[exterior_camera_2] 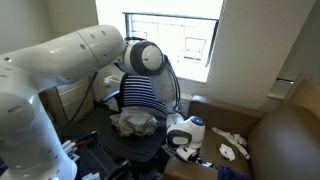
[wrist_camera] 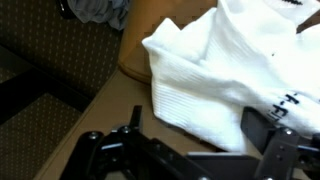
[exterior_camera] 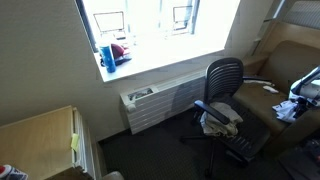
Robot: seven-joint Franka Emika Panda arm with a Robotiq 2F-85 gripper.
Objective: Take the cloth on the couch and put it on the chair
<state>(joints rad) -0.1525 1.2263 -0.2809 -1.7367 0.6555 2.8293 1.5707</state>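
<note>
My hand is spread wide open with nothing in it, right up against the white cloth. That cloth's lying crumpled on the brown couch. The office chair has a grey cloth on its seat.

In an exterior view the arm wore smooth, glossy white shells, thick and rounded. A round joint cap showed white with a dark grey rim. The wrist was white with black parts. In the wrist view the gripper was matte black metal, its linkage bars pinned with round bolts.
</note>
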